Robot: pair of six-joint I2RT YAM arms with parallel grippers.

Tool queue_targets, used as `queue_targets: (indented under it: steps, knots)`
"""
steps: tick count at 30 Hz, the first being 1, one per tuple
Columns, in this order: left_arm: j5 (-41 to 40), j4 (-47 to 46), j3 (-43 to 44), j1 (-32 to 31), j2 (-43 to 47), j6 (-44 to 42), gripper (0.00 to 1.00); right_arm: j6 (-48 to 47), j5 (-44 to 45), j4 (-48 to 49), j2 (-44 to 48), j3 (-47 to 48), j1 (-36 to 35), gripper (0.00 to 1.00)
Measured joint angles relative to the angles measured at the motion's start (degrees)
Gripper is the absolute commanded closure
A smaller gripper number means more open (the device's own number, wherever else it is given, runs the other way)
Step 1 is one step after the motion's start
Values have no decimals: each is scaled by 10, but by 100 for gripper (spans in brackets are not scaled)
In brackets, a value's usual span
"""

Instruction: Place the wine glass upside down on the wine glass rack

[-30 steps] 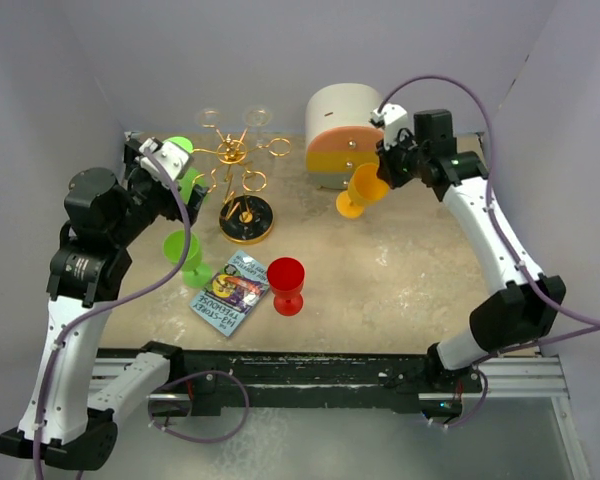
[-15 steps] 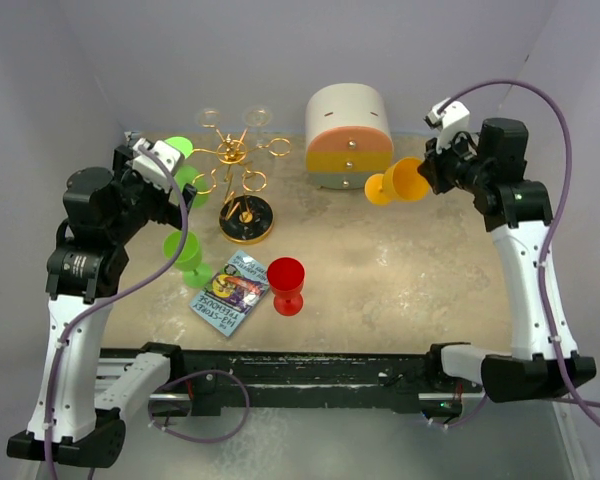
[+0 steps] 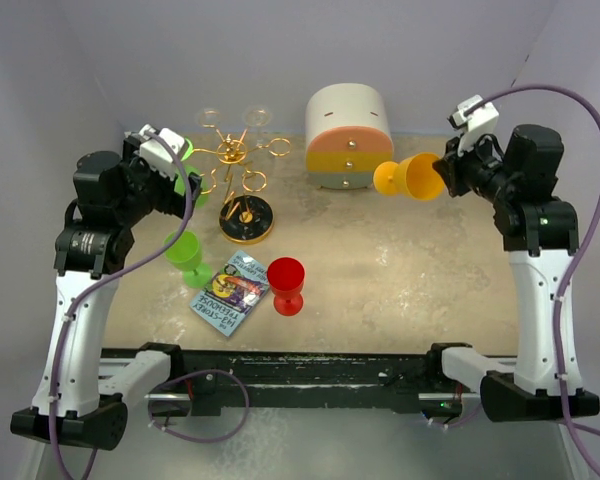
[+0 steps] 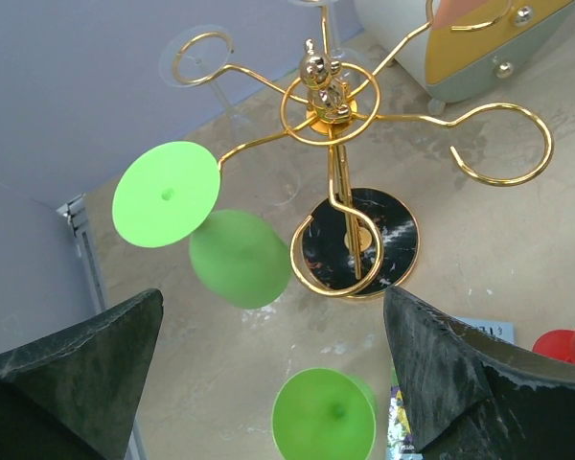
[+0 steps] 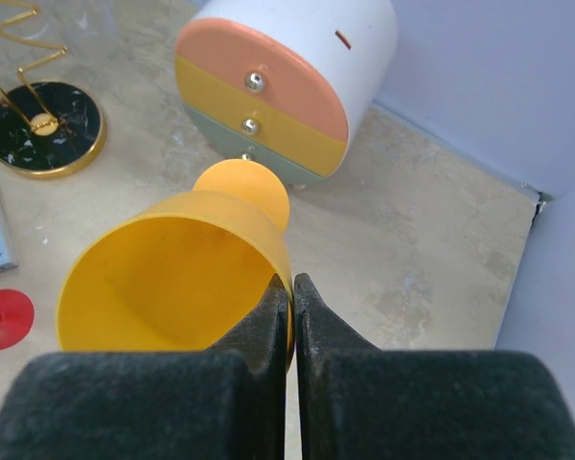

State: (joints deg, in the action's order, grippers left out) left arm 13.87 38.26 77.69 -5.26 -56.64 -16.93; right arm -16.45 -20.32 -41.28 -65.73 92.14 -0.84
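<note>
The gold wire wine glass rack (image 3: 234, 155) stands at the back left on its round black base (image 3: 246, 218); it fills the left wrist view (image 4: 318, 94). A green wine glass (image 4: 238, 259) hangs upside down from one of its loops. My left gripper (image 3: 183, 178) is open and empty, just left of the rack, above a second green glass (image 3: 185, 250) standing on the table. My right gripper (image 3: 446, 174) is shut on the rim of an orange wine glass (image 3: 412, 177), held in the air on its side with its foot toward the rack. The right wrist view shows the fingers (image 5: 273, 316) pinching the rim of that glass (image 5: 172, 278).
A white-and-orange drawer box (image 3: 348, 135) stands at the back centre, left of the orange glass. A red wine glass (image 3: 286, 283) and a blue book (image 3: 230, 292) lie near the front. Two clear glasses (image 3: 209, 117) hang at the back of the rack.
My right arm has lifted the orange glass and carried it right, away from the drawer box, turning it onto its side. My left gripper has shifted slightly down beside the rack.
</note>
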Motion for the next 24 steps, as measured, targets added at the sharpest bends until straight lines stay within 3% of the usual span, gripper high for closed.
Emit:
queue_targets:
  steps: [13, 21, 24]
  knots:
    - [95, -28, 62, -8, -56, 71, 1, 97, -95, 80, 33, 44, 0, 100]
    - [131, -77, 130, -117, -125, 155, 0, 160, -121, 190, 0, 45, -54, 100]
    - [152, -105, 135, -127, -153, 204, 2, 173, -121, 220, -24, 45, -90, 100]
